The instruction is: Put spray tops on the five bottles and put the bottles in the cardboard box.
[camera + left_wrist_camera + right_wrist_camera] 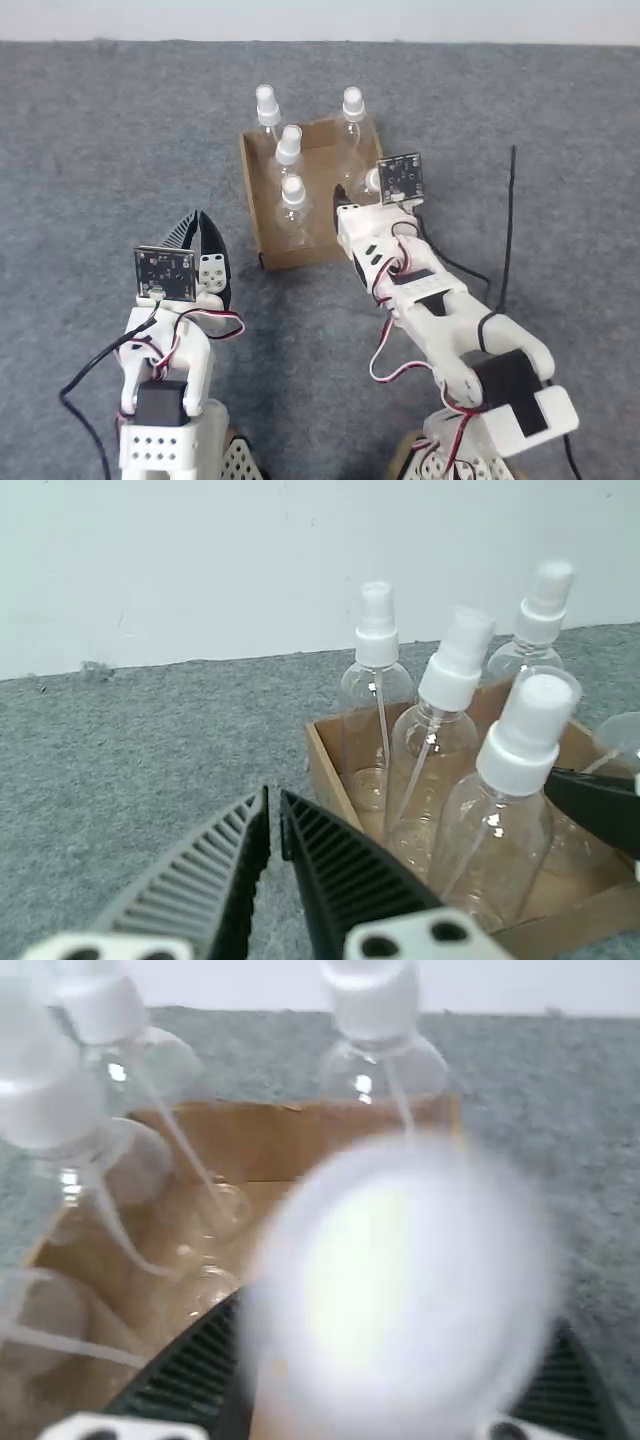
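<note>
The cardboard box lies on the grey mat, with several clear bottles with white spray tops standing in it. Two stand at its far side and two near its middle. My right gripper is over the box's right side, open around a fifth capped bottle; its white top sits between the jaws. My left gripper is shut and holds nothing, left of the box's near corner. Its ribbed fingers point ahead, past the box's left side.
Grey carpet-like mat covers the table, with open room left and right of the box. A black cable runs along the right arm. The right gripper's dark finger shows beside the nearest bottle.
</note>
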You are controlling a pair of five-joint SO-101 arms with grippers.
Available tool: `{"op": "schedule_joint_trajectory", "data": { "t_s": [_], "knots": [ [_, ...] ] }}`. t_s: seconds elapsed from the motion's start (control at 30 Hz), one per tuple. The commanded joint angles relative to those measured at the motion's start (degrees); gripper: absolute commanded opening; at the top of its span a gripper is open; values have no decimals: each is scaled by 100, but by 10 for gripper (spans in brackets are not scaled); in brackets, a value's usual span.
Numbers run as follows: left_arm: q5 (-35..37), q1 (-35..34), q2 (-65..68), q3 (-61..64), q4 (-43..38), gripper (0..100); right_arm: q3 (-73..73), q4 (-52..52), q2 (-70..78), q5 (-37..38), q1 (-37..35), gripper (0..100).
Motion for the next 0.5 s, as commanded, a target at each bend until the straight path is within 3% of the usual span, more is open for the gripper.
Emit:
{"op": "schedule_joint_trajectory", "data": {
  "t_s": [0.0,0.33,0.47],
  "knots": [
    [-62,-26,-97,-31,-176,13,-44,4,-127,-18,-4,311],
    [-62,-26,-97,-31,-176,13,-44,-31,-136,0,-4,310],
    [-62,-26,-97,-31,-176,13,-44,-40,-136,343,-4,272]
  ]
}}
